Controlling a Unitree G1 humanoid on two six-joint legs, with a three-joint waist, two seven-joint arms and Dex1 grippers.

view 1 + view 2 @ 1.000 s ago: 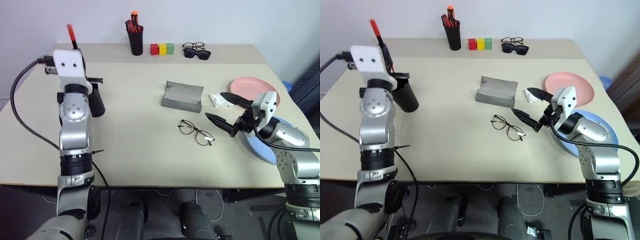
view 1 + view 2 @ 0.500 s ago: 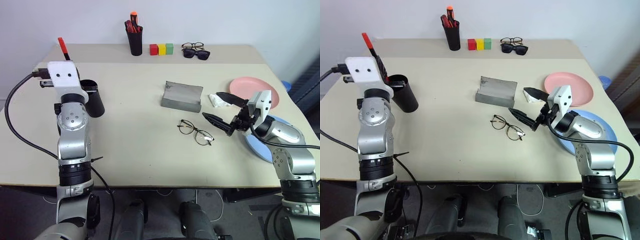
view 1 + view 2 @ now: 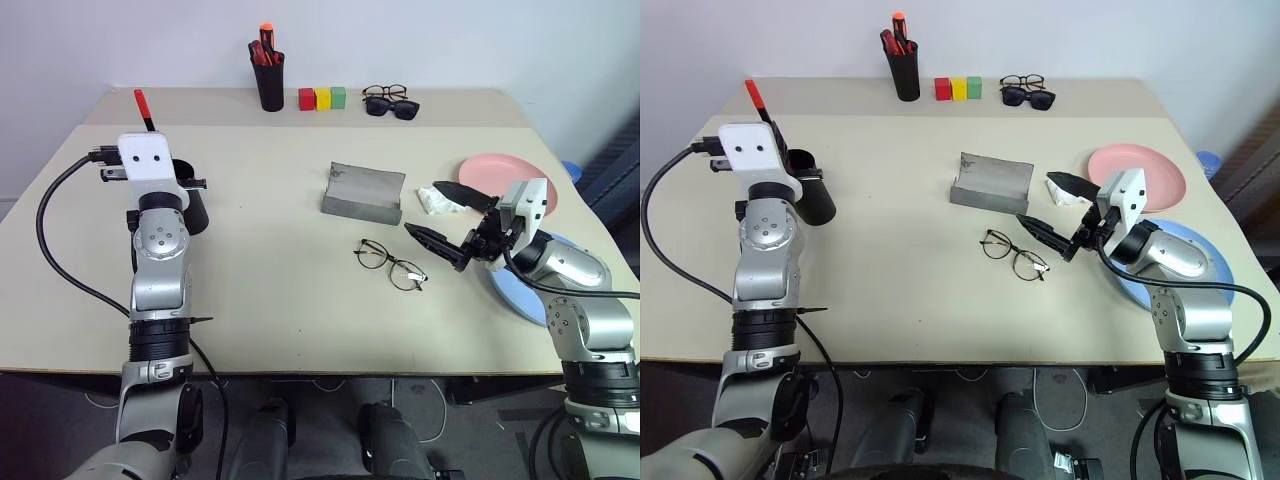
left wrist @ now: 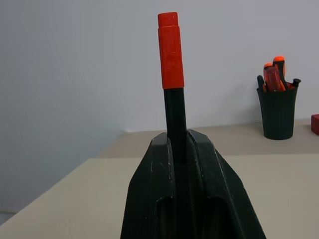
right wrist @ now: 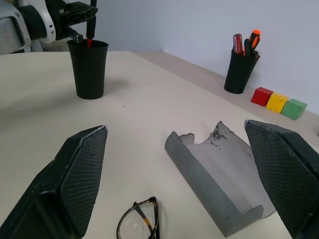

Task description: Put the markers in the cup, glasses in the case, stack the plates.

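My left gripper (image 4: 176,137) is shut on a black marker (image 4: 172,74) with a red tip, held upright just over the black cup (image 3: 190,205). In the right wrist view the marker's lower end reaches the mouth of the cup (image 5: 89,69). The glasses (image 3: 392,265) lie on the table in front of the grey case (image 3: 365,192), which stands open. My right gripper (image 3: 425,208) hovers open just right of the glasses, holding nothing. The pink plate (image 3: 495,172) lies at the right. The blue plate (image 3: 518,295) lies nearer, partly under my right arm.
A crumpled white scrap (image 3: 432,201) lies between the case and the pink plate. At the back stand a black pen holder (image 3: 271,80) with red and orange pens, three coloured blocks (image 3: 323,98), and sunglasses with another pair (image 3: 392,102).
My left hand has come down with the marker toward the cup. The right arm has kept still.
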